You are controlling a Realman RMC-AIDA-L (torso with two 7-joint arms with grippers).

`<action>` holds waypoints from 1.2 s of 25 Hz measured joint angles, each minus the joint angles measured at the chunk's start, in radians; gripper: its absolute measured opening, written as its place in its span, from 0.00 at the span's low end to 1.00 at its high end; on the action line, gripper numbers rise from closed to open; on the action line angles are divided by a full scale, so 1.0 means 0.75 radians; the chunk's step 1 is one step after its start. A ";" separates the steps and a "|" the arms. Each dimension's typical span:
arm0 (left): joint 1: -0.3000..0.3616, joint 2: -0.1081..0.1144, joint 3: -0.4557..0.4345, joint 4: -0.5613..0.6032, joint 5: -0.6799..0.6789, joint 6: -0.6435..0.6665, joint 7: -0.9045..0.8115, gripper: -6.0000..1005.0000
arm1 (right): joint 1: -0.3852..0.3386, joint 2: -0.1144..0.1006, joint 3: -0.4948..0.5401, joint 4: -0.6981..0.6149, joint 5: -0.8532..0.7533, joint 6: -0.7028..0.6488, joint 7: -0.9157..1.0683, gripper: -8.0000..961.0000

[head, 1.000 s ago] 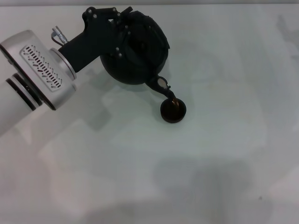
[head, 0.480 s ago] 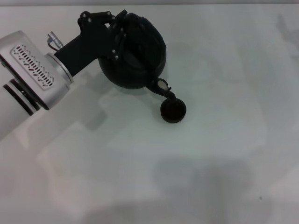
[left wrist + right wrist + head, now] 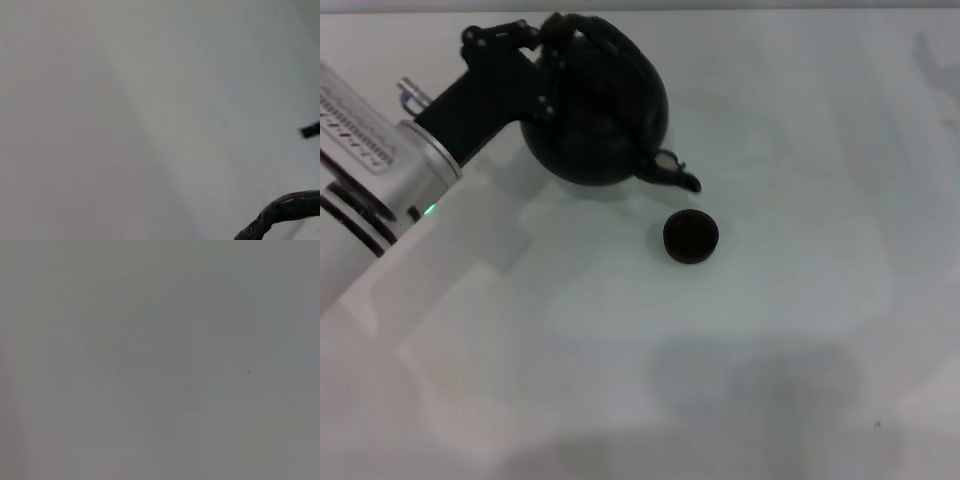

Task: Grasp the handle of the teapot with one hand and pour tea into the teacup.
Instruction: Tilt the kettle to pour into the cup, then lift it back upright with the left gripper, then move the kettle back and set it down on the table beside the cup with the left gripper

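The round black teapot (image 3: 605,120) hangs at the back left of the white table, its short spout (image 3: 680,180) pointing toward the teacup (image 3: 690,236). The small black teacup stands on the table just in front and to the right of the spout, apart from it. My left gripper (image 3: 548,50) is shut on the handle at the teapot's top; in the head view its black body covers most of the handle. In the left wrist view a rough black arc of the handle (image 3: 282,209) shows. My right gripper is out of view.
The white table (image 3: 770,350) stretches bare to the front and right of the teacup. My left arm's silver forearm (image 3: 370,160) crosses the left side. The right wrist view holds only bare table surface.
A second ago the teapot was tipped, its spout over the teacup, a brown stream falling in. It has since tipped back and moved back-left with my left gripper; the spout has left the cup.
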 joint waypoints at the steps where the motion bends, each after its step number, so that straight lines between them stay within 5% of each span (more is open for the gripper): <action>1: 0.005 0.000 0.000 -0.021 -0.047 0.005 -0.006 0.10 | -0.001 0.000 0.000 0.000 0.000 0.000 0.000 0.88; 7: 0.039 -0.001 -0.033 -0.147 -0.275 0.039 -0.012 0.10 | -0.002 -0.003 0.000 0.000 0.000 0.000 0.000 0.88; 13: 0.111 -0.004 -0.299 -0.255 -0.283 0.044 -0.011 0.10 | 0.000 -0.007 0.001 -0.008 0.000 0.000 0.000 0.88; 30: 0.123 -0.008 -0.414 -0.321 -0.293 -0.116 -0.019 0.10 | 0.003 -0.010 0.002 -0.017 0.001 0.010 -0.005 0.88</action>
